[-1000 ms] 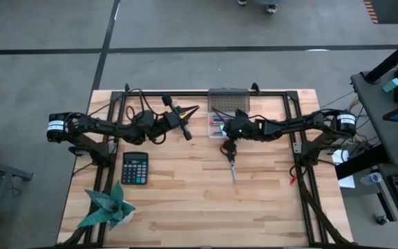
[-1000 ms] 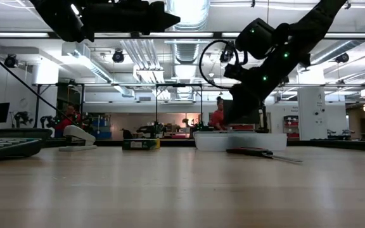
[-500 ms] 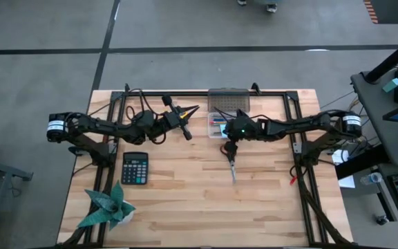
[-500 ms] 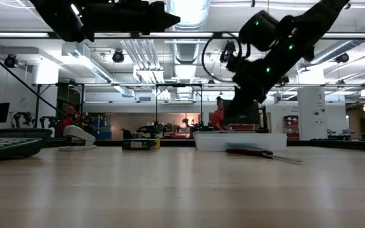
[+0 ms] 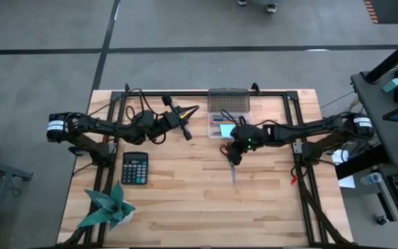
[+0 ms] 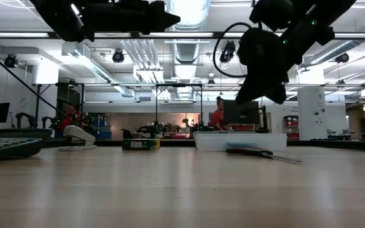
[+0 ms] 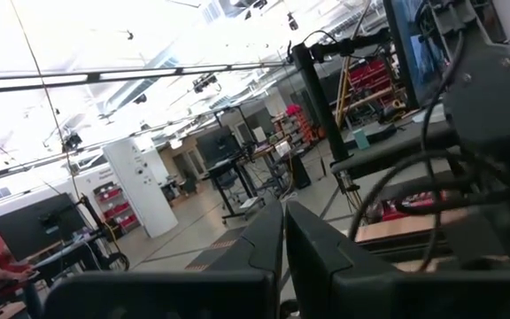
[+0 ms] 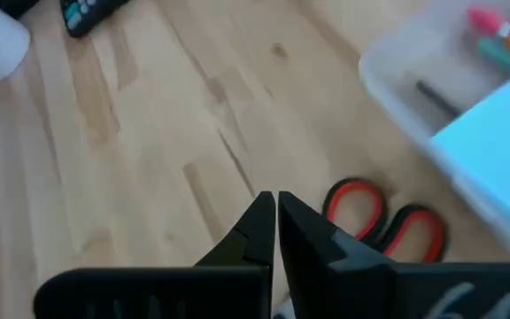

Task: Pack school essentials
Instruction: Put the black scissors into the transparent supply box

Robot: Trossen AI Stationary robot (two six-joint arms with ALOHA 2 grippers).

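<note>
The red-handled scissors (image 5: 231, 164) lie flat on the wooden table, handles (image 8: 383, 221) toward the far edge. My right gripper (image 5: 235, 156) hovers shut just above them, tips (image 8: 275, 208) over bare wood beside the handles. Behind the scissors a clear box (image 5: 215, 120) rests on the table, holding pens and the light-blue note pad (image 8: 494, 151). My left gripper (image 5: 191, 109) waits shut, raised high over the table's far left part. In the low view the scissors (image 6: 258, 152) rest in front of the box (image 6: 239, 140), below my right gripper (image 6: 262, 88).
A black calculator (image 5: 135, 168) and a green folded-paper plant (image 5: 107, 207) sit at the near left. A grey lid (image 5: 229, 102) lies at the far edge behind the box. The low view shows a white stapler (image 6: 78, 136) and a crayon box (image 6: 140, 144) far back.
My right gripper has risen from the box and swung toward the table's near edge, rolling about its own axis; it now hangs over the scissors' handles. It has stayed shut. The scissors have kept their place.
</note>
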